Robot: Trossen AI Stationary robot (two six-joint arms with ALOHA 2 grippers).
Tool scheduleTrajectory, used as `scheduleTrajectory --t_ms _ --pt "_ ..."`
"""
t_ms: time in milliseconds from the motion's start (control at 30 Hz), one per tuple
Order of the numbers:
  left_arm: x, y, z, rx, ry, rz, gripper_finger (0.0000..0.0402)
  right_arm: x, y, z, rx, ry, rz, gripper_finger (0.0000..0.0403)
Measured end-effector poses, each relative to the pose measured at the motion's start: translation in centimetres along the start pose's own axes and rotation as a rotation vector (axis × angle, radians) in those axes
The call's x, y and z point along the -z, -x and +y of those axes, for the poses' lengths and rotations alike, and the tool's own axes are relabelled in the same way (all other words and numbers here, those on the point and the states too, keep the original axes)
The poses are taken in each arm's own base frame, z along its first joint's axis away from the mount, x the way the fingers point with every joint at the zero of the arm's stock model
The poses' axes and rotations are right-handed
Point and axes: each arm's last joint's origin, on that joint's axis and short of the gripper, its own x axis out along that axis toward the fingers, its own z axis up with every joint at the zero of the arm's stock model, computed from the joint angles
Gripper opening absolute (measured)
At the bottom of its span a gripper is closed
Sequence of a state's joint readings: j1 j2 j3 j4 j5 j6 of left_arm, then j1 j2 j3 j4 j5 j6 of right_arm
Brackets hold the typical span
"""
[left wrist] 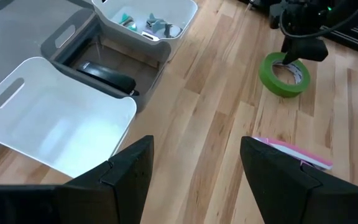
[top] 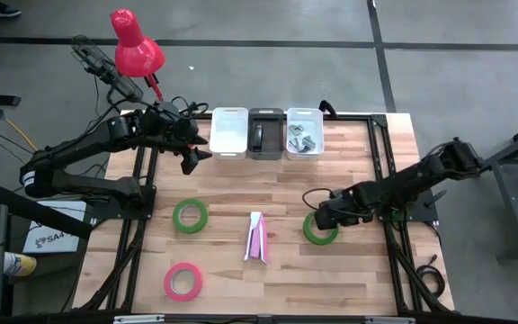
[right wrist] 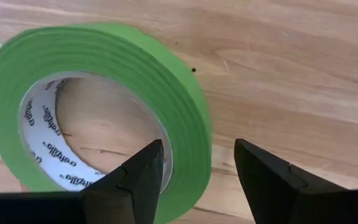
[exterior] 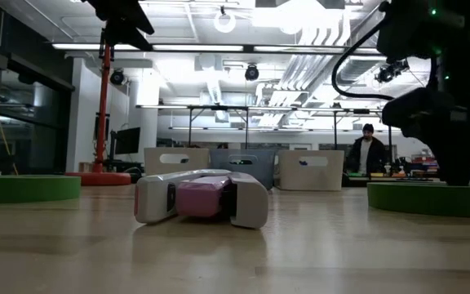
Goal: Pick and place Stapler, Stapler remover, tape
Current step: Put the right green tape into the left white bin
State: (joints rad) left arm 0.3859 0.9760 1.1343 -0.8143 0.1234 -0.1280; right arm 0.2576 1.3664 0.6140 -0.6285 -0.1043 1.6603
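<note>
Broadly, my workspace is a wooden table (top: 349,270) with three bins lined up along its far edge: a white bin (top: 229,133), a dark grey bin (top: 266,133) holding a black stapler (left wrist: 107,76), and another white bin (top: 304,133) with small metal pieces in it. A red desk lamp (top: 135,45) stands off the table's far left corner.

My left arm reaches in from the left, its gripper (top: 190,153) hanging just beside the first white bin, fingers apart with nothing between them. My right arm comes in from the right, and my right gripper (top: 328,216) is down at a green tape roll (right wrist: 92,99) lying flat on the right half of the table. In the right wrist view one finger (right wrist: 138,180) sits inside the roll's open centre and the other outside, so the jaws straddle the roll's wall; whether they are pressing on it I cannot tell.

A second green tape roll (top: 191,215) lies left of centre, and a pink tape roll (top: 183,281) lies nearer the front edge on that side. Between the two green rolls lies a white and pink stapler (top: 257,238), well apart from both. Beyond the table, the low view shows a person (exterior: 369,152) standing in the room.
</note>
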Motion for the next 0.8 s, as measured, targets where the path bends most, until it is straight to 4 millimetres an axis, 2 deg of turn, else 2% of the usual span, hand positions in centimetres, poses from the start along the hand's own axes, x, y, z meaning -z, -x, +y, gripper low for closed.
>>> scheduleTrajectory --t_ms 267,500,600,800 --pt "0.0 0.0 0.0 0.000 0.001 0.000 0.0236 -0.1 -1.8 0.2 0.073 0.100 0.016 0.0188" --pt "0.1 0.0 0.0 -0.002 0.009 0.009 0.0236 -0.2 -2.2 0.0 0.125 0.074 0.016 0.0183" --pt "0.1 0.0 0.0 -0.002 0.009 0.012 0.0236 -0.2 -2.2 -0.1 0.137 0.072 0.012 0.0158" --pt "0.1 0.0 0.0 -0.002 0.009 0.012 0.0236 -0.2 -2.2 -0.2 0.142 0.072 0.013 0.0081"
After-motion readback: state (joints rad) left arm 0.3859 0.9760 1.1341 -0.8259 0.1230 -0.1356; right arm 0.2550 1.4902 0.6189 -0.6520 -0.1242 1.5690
